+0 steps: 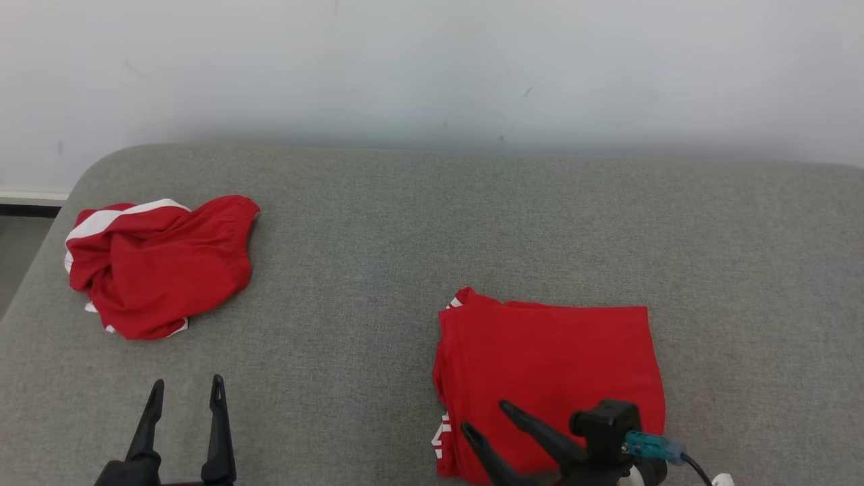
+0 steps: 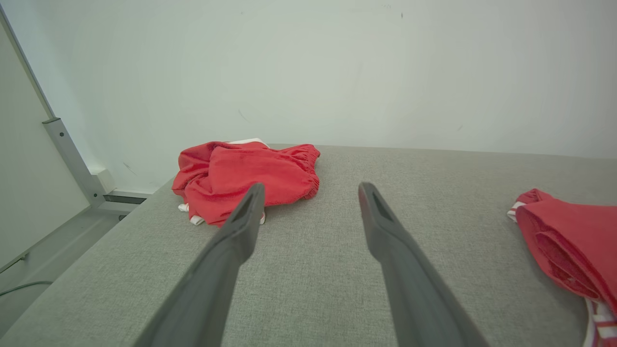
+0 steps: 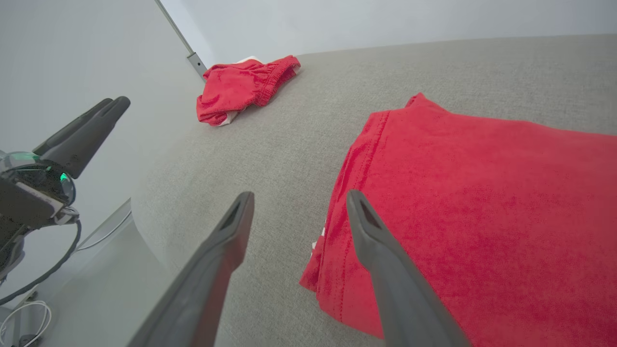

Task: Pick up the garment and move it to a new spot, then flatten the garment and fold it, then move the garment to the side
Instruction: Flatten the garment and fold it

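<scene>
A red garment [image 1: 547, 364] lies folded in a neat rectangle on the grey padded surface [image 1: 405, 236], near its front edge and right of centre. My right gripper [image 1: 486, 416] hovers open over that garment's front left corner, with nothing between its fingers. In the right wrist view one finger of the right gripper [image 3: 299, 195] crosses the folded garment [image 3: 482, 193] and the other the bare surface. A second red garment [image 1: 158, 263] with white trim lies crumpled at the far left. My left gripper [image 1: 187, 383] stands open and empty at the front left, pointing towards the crumpled garment [image 2: 246, 178].
A pale wall runs behind the surface. The surface's rounded left edge drops to the floor, where a metal rail [image 2: 67, 144] stands. Bare grey surface stretches between the two garments and behind them. Cables [image 3: 29, 313] hang below my left gripper [image 3: 111, 103].
</scene>
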### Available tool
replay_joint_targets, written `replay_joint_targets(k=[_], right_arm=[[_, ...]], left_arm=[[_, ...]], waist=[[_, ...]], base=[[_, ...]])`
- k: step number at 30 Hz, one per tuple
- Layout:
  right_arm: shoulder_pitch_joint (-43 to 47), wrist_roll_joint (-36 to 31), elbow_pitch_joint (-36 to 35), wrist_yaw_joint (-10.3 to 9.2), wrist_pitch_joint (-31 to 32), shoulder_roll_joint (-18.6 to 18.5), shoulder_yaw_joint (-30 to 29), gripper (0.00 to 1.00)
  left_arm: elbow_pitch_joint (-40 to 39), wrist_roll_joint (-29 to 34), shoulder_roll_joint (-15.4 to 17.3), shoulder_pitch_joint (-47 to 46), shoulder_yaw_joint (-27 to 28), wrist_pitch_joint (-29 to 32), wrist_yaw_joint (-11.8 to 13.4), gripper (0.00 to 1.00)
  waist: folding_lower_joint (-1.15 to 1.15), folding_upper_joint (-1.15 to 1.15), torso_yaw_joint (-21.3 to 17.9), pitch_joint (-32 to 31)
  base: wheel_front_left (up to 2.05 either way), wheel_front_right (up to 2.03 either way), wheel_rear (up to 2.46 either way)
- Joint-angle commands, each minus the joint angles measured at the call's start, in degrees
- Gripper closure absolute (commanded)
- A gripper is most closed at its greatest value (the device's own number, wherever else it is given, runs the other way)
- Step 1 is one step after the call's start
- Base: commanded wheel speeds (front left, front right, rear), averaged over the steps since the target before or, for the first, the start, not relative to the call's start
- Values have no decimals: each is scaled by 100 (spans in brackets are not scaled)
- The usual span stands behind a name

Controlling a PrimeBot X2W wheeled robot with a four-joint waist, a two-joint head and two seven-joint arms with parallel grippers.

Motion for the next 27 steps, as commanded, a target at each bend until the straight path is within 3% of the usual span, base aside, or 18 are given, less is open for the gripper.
replay_joint_targets(k=[1, 8, 20, 27], right_arm=[[21, 32, -76, -15, -90, -8, -29, 0], [-41, -189, -391, -15, -750, -31, -630, 0], [245, -1153, -273, -15, -1612, 256, -2399, 0], [506, -1473, -84, -15, -1881, 468, -2872, 0]], left_arm=[[-11, 44, -3, -15, 27, -17, 0, 0], [-64, 69, 31, 137, 138, -17, 25, 0], [-125, 163, 83, 262, 197, -17, 73, 0], [-112, 196, 139, 313, 218, -17, 67, 0]], waist=[[0, 0, -32, -13], [0, 0, -218, -104], [0, 0, -553, -293], [0, 0, -669, -372]], base=[[0, 0, 0], [0, 0, 0], [0, 0, 0], [0, 0, 0]])
